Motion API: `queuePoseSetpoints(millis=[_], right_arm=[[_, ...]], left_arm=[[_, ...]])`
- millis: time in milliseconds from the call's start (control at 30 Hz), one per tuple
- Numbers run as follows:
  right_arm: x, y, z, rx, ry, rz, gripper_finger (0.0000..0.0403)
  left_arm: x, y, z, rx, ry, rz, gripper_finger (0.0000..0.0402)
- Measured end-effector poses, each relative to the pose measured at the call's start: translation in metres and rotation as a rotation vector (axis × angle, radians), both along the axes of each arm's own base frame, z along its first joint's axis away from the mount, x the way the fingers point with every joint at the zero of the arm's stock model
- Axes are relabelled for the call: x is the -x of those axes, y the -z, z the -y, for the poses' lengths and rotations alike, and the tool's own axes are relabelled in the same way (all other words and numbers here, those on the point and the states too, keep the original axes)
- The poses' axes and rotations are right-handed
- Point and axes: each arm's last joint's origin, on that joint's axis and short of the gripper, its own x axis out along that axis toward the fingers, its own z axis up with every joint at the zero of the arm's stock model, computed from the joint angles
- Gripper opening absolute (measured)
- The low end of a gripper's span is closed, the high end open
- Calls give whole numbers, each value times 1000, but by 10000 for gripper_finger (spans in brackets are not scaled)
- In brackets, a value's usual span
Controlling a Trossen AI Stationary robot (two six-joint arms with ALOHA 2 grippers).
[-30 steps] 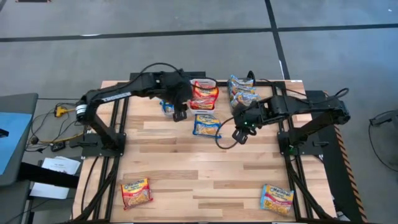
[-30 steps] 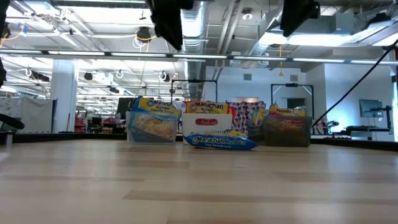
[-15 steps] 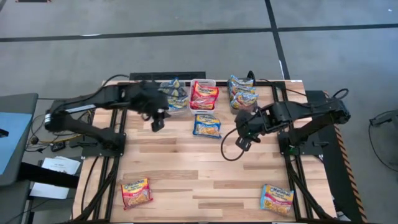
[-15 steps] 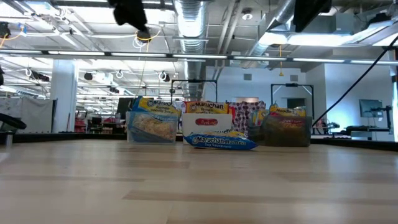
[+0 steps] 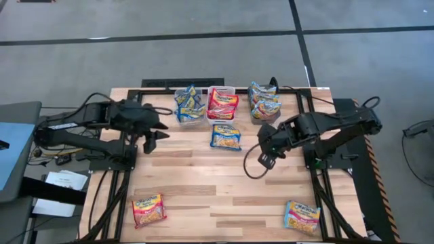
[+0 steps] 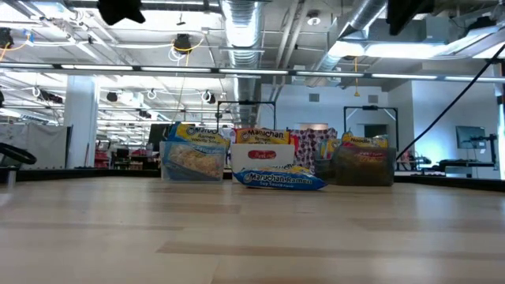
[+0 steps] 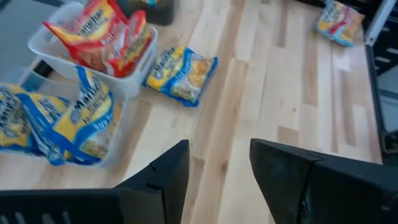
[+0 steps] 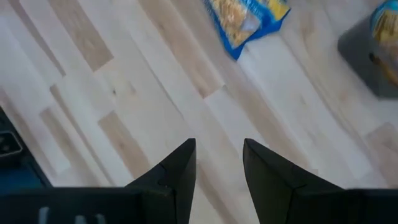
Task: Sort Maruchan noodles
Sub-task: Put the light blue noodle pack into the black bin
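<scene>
A blue-trimmed Maruchan packet (image 5: pixel 225 136) lies flat on the table in front of three bins at the far edge; it also shows in the left wrist view (image 7: pixel 181 74) and the right wrist view (image 8: pixel 249 18). A red-trimmed packet (image 5: pixel 148 209) lies near the front left, and a light-blue-trimmed packet (image 5: pixel 301 216) near the front right. My left gripper (image 5: pixel 157 134) hangs open and empty above the table's left part, left of the bins (image 7: pixel 219 146). My right gripper (image 5: pixel 266 160) hangs open and empty right of the blue packet, pointing steeply down (image 8: pixel 219 146).
At the far edge stand a clear bin (image 5: pixel 190 107) with blue packets, a white bin (image 5: pixel 222 104) with red packets and a dark grey bin (image 5: pixel 263 102) with more packets. Bare wood spans the table's middle. A black cable (image 5: pixel 252 169) loops below the right gripper.
My left gripper has drawn back from over the clear bin toward the table's left edge, staying high, open and empty. With the arm gone, the blue packets in the clear bin show. My right gripper has drifted slightly toward the near edge.
</scene>
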Motion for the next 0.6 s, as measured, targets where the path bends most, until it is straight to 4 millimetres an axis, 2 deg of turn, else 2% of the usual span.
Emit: queuePoseSetpoints(millis=[267,433,600], right_arm=[[20,3,-35,-31,18,-76,156],[33,3,-62,-76,40,-73,156],[50,23,-87,-91,91,-125,156]], left_arm=[[14,15,7,36,22,8,155],[15,18,9,43,29,7,155],[13,16,9,42,33,30,155]])
